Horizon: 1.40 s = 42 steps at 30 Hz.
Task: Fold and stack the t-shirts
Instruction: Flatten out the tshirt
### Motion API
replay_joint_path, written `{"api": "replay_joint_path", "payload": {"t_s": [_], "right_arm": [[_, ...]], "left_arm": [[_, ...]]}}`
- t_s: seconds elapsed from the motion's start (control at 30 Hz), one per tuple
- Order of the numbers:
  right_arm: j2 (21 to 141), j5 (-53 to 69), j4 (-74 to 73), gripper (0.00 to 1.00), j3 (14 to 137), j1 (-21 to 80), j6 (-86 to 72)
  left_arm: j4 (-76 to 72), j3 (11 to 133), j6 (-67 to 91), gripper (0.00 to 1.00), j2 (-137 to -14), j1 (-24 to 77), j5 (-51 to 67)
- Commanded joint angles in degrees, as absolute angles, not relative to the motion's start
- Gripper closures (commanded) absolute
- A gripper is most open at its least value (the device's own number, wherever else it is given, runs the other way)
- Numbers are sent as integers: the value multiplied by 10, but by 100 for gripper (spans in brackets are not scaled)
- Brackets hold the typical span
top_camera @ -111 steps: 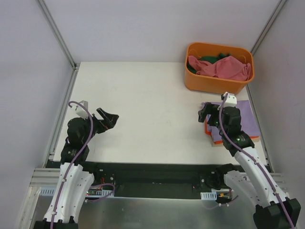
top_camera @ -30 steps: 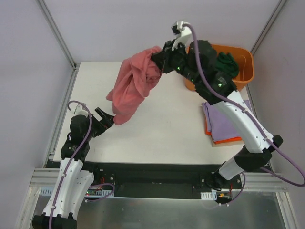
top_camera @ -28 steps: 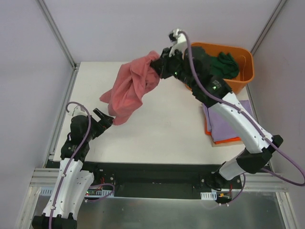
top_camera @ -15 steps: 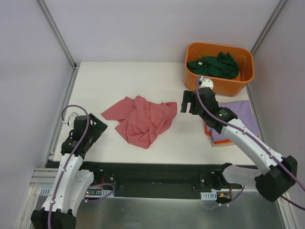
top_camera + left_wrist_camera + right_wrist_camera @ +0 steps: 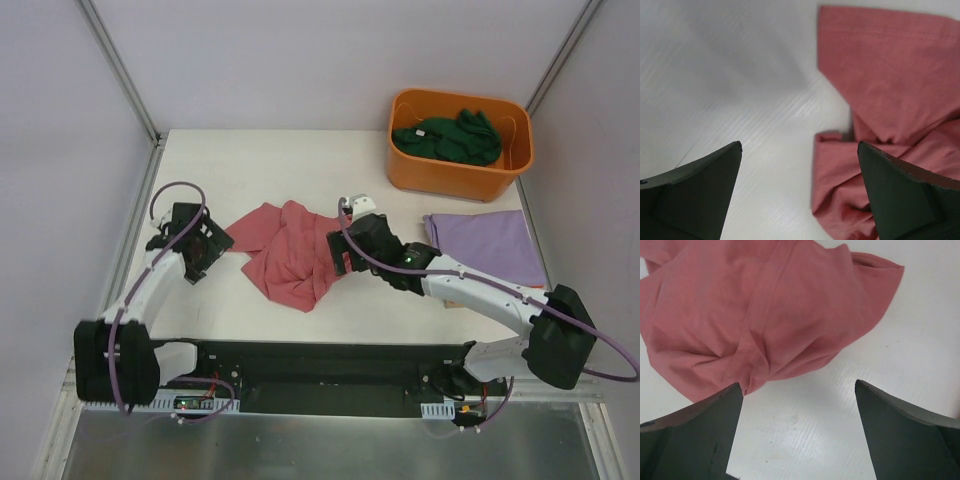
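The dusty red-pink t-shirt (image 5: 288,252) lies crumpled on the white table, left of centre. It also shows in the left wrist view (image 5: 890,125) and the right wrist view (image 5: 755,315). My left gripper (image 5: 212,250) is open and empty at the shirt's left edge, low over the table. My right gripper (image 5: 338,255) is open and empty at the shirt's right edge. The lavender-purple t-shirt (image 5: 487,247) lies folded at the right, covering the orange one. The dark green t-shirt (image 5: 450,138) sits bunched in the tub.
The rigid orange plastic tub (image 5: 462,176) stands at the back right corner. Metal frame rails (image 5: 130,215) run along the table's left and right sides. A black gap and the arm bases lie along the near edge.
The right arm carried the red-pink shirt out of the tub and dropped it on the table. Both grippers have since closed in on the shirt's left and right edges, open.
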<state>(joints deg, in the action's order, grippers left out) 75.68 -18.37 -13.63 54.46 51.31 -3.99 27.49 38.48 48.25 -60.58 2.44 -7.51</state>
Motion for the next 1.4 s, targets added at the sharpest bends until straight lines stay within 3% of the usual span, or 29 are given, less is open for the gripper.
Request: {"api": "replay_joint_path", "payload": {"t_s": [0.0, 0.2, 0.4, 0.5, 0.57, 0.63, 0.67, 0.7, 0.9, 1.07, 1.37], "right_arm": [[771, -228, -82, 4, 551, 549, -18], [766, -257, -71, 4, 528, 558, -26], [749, -272, -66, 4, 503, 559, -36], [753, -278, -64, 4, 504, 558, -33], [759, -279, -63, 4, 506, 558, -33], [765, -279, -62, 4, 509, 558, -26], [770, -279, -61, 4, 511, 559, -22], [773, -278, -61, 4, 515, 558, -18], [835, -251, -66, 4, 566, 559, -11], [911, -229, -77, 1, 635, 571, -4], [1014, -266, -149, 18, 737, 601, -21]], "left_arm": [[221, 483, 452, 1, -756, 14, -29], [219, 580, 455, 14, -943, 13, 27], [228, 611, 475, 23, -1011, 13, -24], [228, 619, 480, 35, -1037, 15, -22], [229, 626, 477, 52, -1053, 15, -18], [228, 634, 472, 77, -1065, 16, -14], [228, 639, 469, 95, -1070, 16, -14], [228, 640, 469, 100, -1070, 16, -18], [227, 610, 468, 100, -1021, 18, -55], [214, 514, 473, 100, -904, 32, -87], [213, 367, 527, 100, -730, 60, -132]]}}
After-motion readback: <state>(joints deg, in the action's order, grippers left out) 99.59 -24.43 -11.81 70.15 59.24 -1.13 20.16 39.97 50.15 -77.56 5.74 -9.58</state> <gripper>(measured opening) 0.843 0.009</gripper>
